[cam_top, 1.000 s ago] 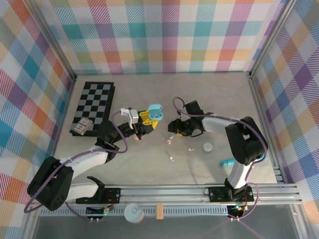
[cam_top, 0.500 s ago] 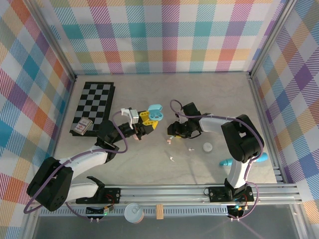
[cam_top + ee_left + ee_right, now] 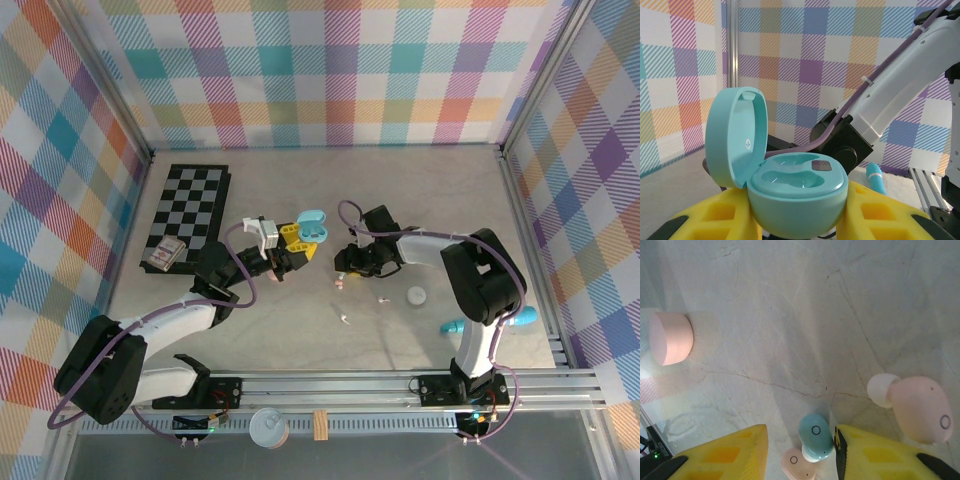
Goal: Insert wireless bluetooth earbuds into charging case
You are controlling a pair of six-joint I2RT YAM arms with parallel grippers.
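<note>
Two grippers are at work on the table [image 3: 300, 180]. At its nine o'clock side a checkerboard [image 3: 190, 210] is laid flat, well apart from the job.

Near the middle, the left gripper [image 3: 297, 240] is clamped on the teal charging case [image 3: 313, 225]. Through its wrist camera the case is seen seated upright between the yellow fingers [image 3: 710, 220], with the lid [image 3: 735, 135] swung up at nine o'clock and both wells bare.

At about four o'clock of the case, the right gripper [image 3: 345, 268] is lowered to the tabletop with its jaws parted. In its wrist view a light blue earbud [image 3: 816, 432] is bracketed by them. It is touched, or nearly so, from three o'clock, while a gap is left at nine o'clock, so nothing is judged gripped yet. A small pink earbud [image 3: 797, 462] is tucked against the blue one at seven o'clock. A second pink earbud [image 3: 917, 407] lies at two o'clock, outside the jaws.

Further toward four o'clock, two white earbuds [image 3: 383, 299] lie loose, then a white case [image 3: 416, 295] and a turquoise tube [image 3: 455, 326].

Several risks are judged likely:
- The small pink earbud could be pinched along with the blue one, since they touch.
- The rounded blue shell could be squeezed out sideways by an off-centre closure.
- The earbud could be lifted at an angle that will not seat in a well.
</note>
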